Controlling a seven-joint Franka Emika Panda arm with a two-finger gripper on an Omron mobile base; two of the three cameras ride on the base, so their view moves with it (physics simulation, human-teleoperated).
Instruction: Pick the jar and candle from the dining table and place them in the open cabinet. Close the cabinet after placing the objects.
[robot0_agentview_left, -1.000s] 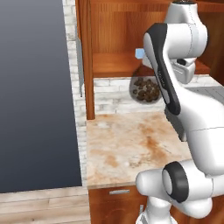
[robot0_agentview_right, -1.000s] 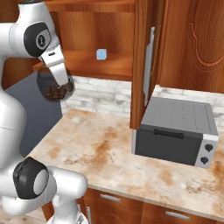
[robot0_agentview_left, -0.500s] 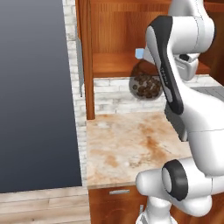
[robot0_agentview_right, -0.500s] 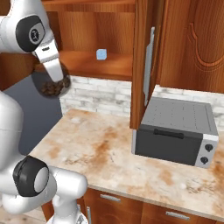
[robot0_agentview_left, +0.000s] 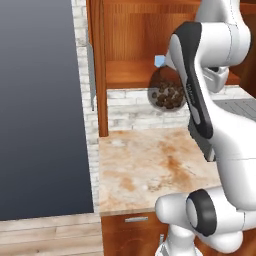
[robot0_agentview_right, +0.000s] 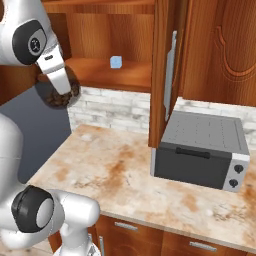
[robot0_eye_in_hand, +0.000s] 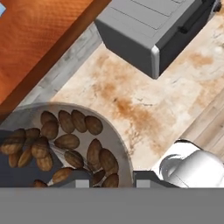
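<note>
One glass jar (robot0_agentview_left: 166, 94) of brown lumps hangs before one open wooden cabinet (robot0_agentview_right: 115, 75). One small pale-blue cube (robot0_agentview_right: 116, 62) sits on its shelf, and one grey toaster oven (robot0_agentview_right: 200, 149) stands on one marbled counter (robot0_agentview_right: 120, 170).

My arm (robot0_agentview_left: 220, 125) is glossy white all over, rounded shells joined by dark grey bands. There's a black disc cap at each joint, one low on my base, one high by my wrist, no cables showing.

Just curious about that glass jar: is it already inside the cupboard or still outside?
Outside: the jar hangs in the air before the cabinet's shelf edge.
</note>
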